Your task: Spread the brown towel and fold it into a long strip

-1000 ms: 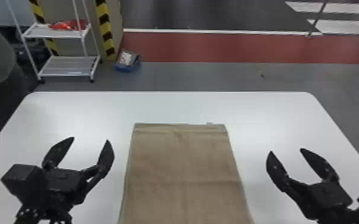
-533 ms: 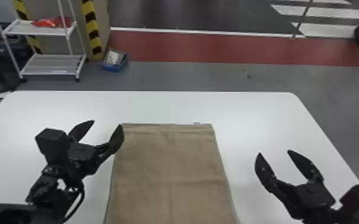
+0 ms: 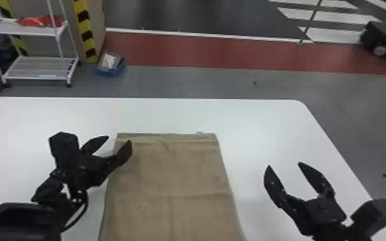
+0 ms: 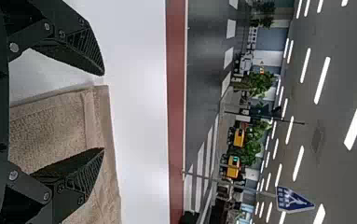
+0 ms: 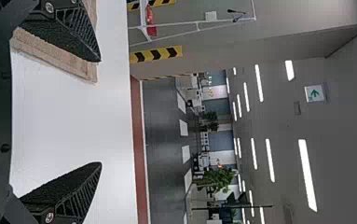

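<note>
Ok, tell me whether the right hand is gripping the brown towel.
No: the right hand stands open, its fingers well apart, to the right of the brown towel.

The brown towel (image 3: pixel 170 179) lies flat and spread on the white surface (image 3: pixel 253 121), a roughly rectangular sheet (faint creases cross it, one running lengthwise), its far edge straight, with a narrow band along that edge.

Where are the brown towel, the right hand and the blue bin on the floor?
Brown towel (image 3: pixel 170 182), head view, middle of its upper face.
Right hand (image 3: pixel 284 164), head view, midway between its fingertips.
Blue bin (image 3: pixel 107 72), head view, its near wall.
</note>
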